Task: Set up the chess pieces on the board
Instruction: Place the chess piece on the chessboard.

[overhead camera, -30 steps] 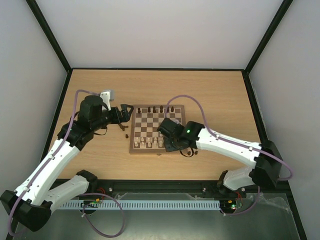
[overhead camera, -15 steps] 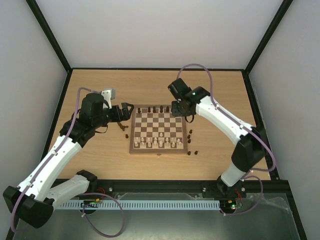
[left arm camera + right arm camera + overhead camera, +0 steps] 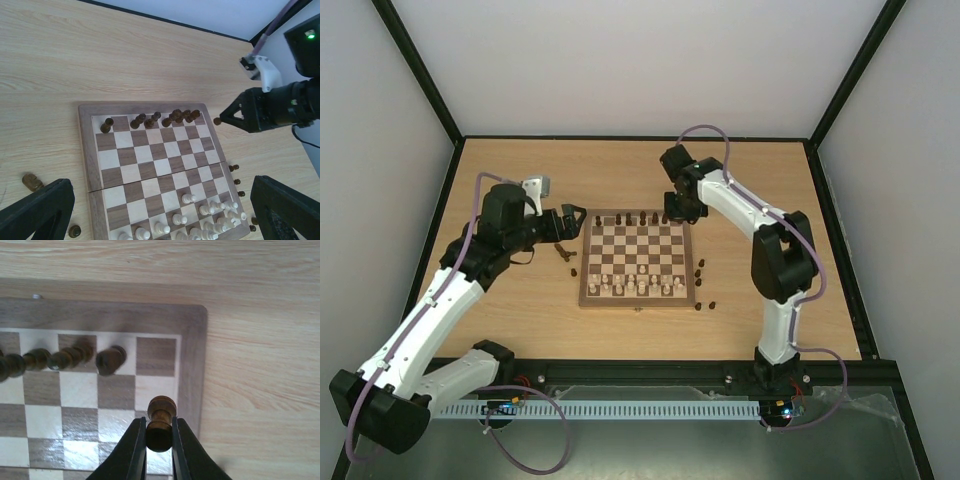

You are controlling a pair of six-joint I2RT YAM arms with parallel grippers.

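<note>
The board (image 3: 636, 258) lies mid-table, with several dark chess pieces (image 3: 642, 217) along its far row and pale ones (image 3: 635, 288) at the near side. My right gripper (image 3: 672, 213) hangs over the far right corner. In the right wrist view the right gripper (image 3: 159, 432) is shut on a dark pawn-like piece (image 3: 161, 415) above the squares by the board's right border (image 3: 192, 365). The same piece (image 3: 217, 120) shows at that gripper's tip in the left wrist view. My left gripper (image 3: 575, 222) stands open at the board's far left corner, nothing between its fingers (image 3: 37, 210).
Loose dark pieces lie on the table right of the board (image 3: 701, 268), with more near its front right corner (image 3: 706, 305) and others off the left edge (image 3: 570, 260). One of these, larger, lies left of the board (image 3: 32, 181). Black frame rails border the table.
My right arm has swung from the board's near right part to its far right corner, still shut on the dark piece. The left arm has hardly moved.
</note>
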